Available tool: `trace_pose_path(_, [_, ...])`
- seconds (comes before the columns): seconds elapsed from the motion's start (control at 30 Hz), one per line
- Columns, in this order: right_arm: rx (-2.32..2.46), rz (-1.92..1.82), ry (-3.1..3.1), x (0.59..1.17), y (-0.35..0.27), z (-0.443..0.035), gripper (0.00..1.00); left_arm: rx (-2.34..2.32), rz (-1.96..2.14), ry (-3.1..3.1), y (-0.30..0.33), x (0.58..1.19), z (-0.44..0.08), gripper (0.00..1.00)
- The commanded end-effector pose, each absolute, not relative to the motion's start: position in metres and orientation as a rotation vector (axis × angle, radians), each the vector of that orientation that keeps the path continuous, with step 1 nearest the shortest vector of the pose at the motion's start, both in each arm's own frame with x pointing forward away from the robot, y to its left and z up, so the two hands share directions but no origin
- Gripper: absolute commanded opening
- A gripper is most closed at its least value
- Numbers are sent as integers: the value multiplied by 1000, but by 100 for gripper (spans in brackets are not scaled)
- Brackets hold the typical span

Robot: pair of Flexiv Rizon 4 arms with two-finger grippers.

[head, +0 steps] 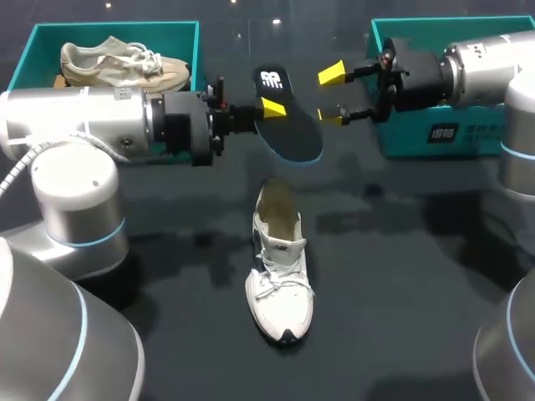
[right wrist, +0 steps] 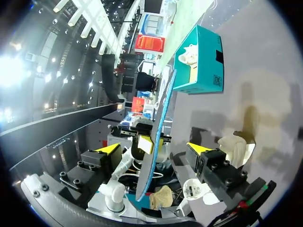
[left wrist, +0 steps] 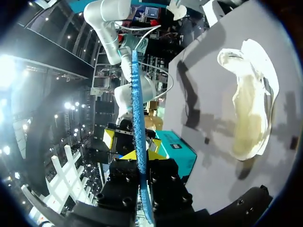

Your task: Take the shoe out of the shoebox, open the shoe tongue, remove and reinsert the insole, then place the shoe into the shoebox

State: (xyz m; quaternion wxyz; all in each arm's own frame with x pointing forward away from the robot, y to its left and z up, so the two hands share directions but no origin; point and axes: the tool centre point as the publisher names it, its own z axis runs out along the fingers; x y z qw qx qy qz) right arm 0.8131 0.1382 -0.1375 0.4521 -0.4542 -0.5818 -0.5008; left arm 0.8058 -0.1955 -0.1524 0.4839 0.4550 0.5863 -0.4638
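A black insole (head: pixel 288 117) with a blue edge hangs in the air above the table's far middle. My left gripper (head: pixel 266 109) is shut on its left edge; in the left wrist view the insole (left wrist: pixel 138 109) stands edge-on between the yellow tips of that gripper (left wrist: pixel 141 155). My right gripper (head: pixel 333 93) is open just right of the insole, its fingers not touching it. In the right wrist view the insole (right wrist: pixel 158 132) stands in the wide gap of the right gripper (right wrist: pixel 154 149). The white shoe (head: pixel 280 267) stands on the table, toe toward the front edge.
A teal shoebox (head: pixel 191 35) at the far left holds a beige shoe (head: pixel 125 67). A second teal shoebox (head: pixel 451 134) stands at the far right, behind my right arm's wrist. The dark table (head: pixel 401 292) spreads around the white shoe.
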Motion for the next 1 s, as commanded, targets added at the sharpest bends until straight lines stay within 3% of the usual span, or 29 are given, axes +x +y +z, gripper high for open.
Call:
trace_pose_path(0.03, [-1125,-1242,-1435,808,130,-137,100,1129,-1206,1501,-163,800,-145,0])
trace_pose_path(0.47, [-1125,-1242,-1435,808,130,-137,100,1234,-1185,1524,-162,794,-144,0])
trace_pose_path(0.7, [-1156,-1270,-1424,800,115,-137,100,900,-1533,1880,-158,803,-142,0])
trace_pose_path(0.87, [-1196,-1301,-1429,790,96,-134,100,514,-2038,2155,-144,821,-141,0])
trace_pose_path(1.0, [-1216,-1304,-1438,783,84,-131,100,450,-1939,2248,-145,819,-142,0])
